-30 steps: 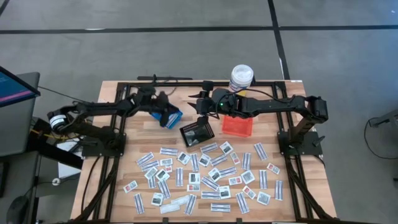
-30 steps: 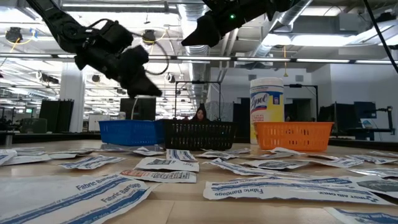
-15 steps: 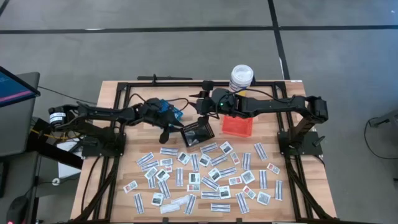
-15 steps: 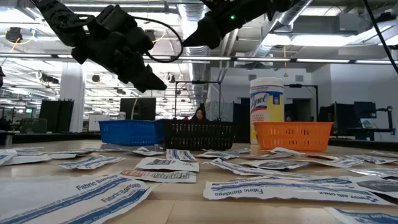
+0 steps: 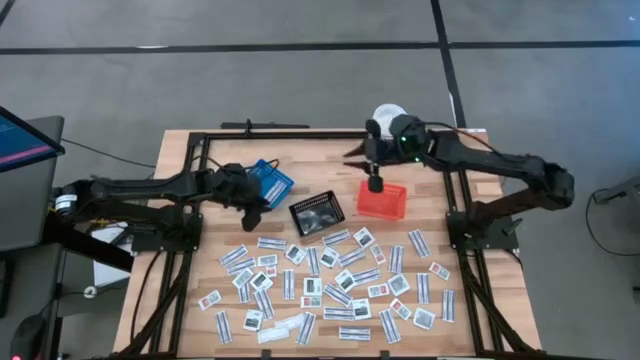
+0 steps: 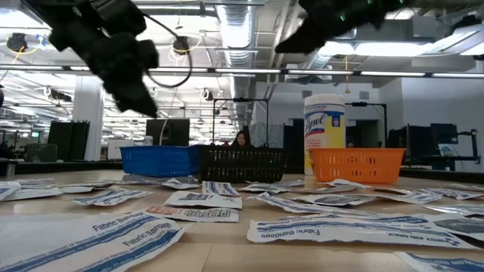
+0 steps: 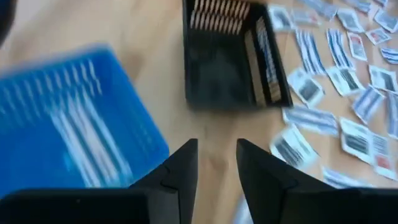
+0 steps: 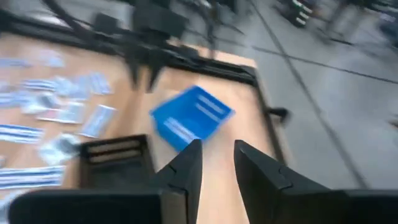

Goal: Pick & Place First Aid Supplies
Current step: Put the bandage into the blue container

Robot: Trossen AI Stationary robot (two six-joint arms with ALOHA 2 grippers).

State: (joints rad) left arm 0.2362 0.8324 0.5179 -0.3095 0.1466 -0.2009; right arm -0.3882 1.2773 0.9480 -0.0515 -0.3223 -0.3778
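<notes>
Well apart from both raised end effectors, first aid supplies (image 5: 330,282) litter the table (image 5: 180,270)

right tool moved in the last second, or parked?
Yes. In the high view the right tool has swung rightward, from over the black basket to over the orange basket, in front of the white bottle.

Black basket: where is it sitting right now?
In the high view the black basket sits mid-table, between the blue basket and the orange basket, just behind the packets.
</notes>
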